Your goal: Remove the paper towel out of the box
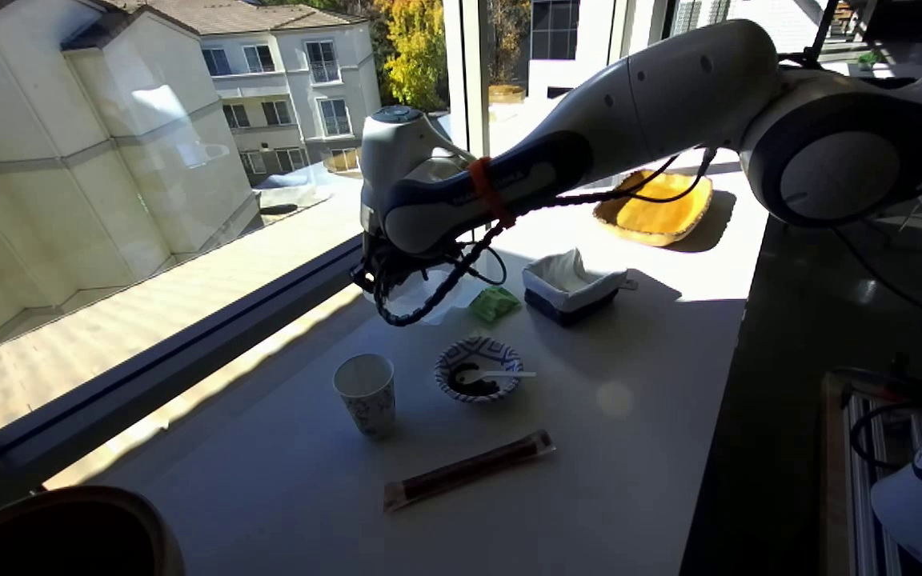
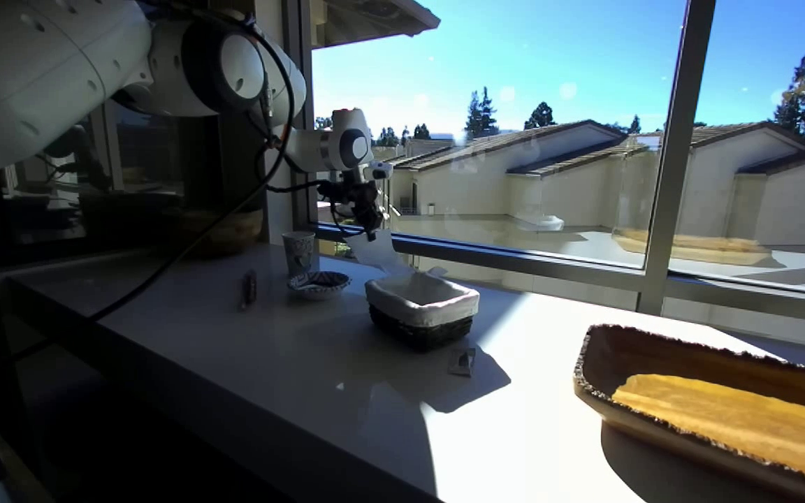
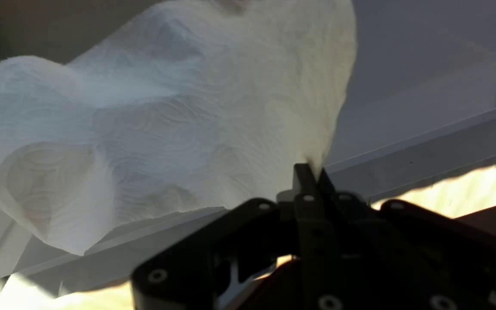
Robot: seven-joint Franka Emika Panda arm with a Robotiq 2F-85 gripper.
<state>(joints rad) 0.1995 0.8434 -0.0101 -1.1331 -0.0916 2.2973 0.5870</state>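
Observation:
The paper towel is a thin floppy white sheet. It fills much of the wrist view [image 3: 213, 107] and shows in both exterior views [image 1: 431, 292] [image 2: 383, 255]. My gripper [image 3: 314, 172] is shut on one corner of it, and the rest hangs and spreads from the fingertips. In an exterior view the gripper [image 2: 372, 235] is above the table near the window. The box has dark woven sides and a white cloth lining, and stands upright in both exterior views [image 1: 581, 298] [image 2: 422, 318]. The towel is outside the box, on its window side. I cannot tell if its lower edge touches the table.
A green packet [image 1: 495, 304] lies between towel and box. A patterned bowl [image 1: 461, 352] with a white spoon, a paper cup [image 1: 365, 392] and a wrapped stick [image 1: 469, 472] stand nearby. An orange-yellow tray [image 2: 696, 405] is beyond the box. The window sill borders the table.

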